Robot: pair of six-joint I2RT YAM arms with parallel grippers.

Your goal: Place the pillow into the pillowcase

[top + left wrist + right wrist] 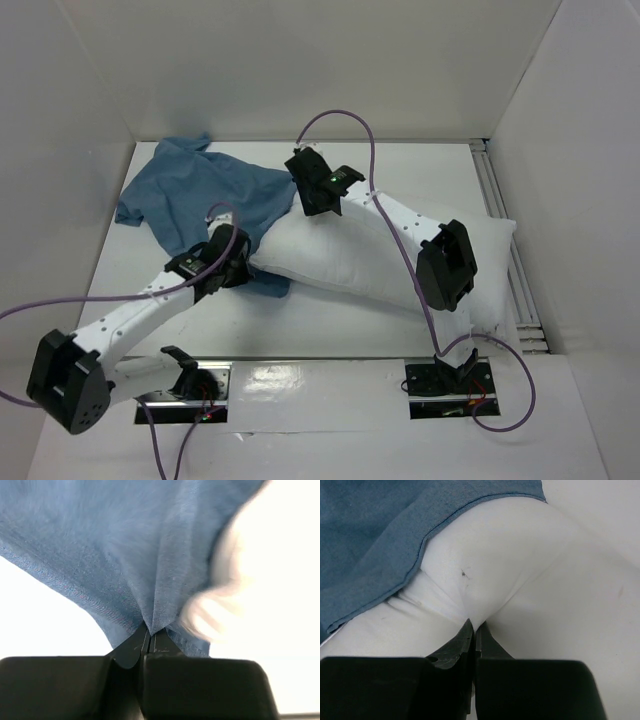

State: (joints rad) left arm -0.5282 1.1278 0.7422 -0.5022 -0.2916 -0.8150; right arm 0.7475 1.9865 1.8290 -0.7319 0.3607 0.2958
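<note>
The pillow (360,258) is lying across the middle of the white table (330,325). In the overhead view it is showing as a plump white oblong, running from the centre out toward four o'clock, its fabric smooth with a few soft creases. The pillowcase (205,185), a medium-blue wrinkled cloth, is spreading from the centre toward ten o'clock, and blue is showing both over and under the pillow's left end. The left gripper (238,262) is sitting at that end, at about eight o'clock from the table's centre. In its wrist view its jaws are pressing together on a fold of the pillowcase (125,555) near the stitched hem, so the cloth is fanning up from the pinch, while the pillow (260,570) is appearing as a blurred white mass at two o'clock. The right gripper (310,210) is reaching over the pillow's far left corner, toward twelve o'clock. In its wrist view its jaws are clamping a tuck of the white pillow (520,570) fabric, creases are radiating from the grip, and a tiny dark speck is sitting just above it. The blue hem of the pillowcase (370,535) is draping over the pillow at ten o'clock.
</note>
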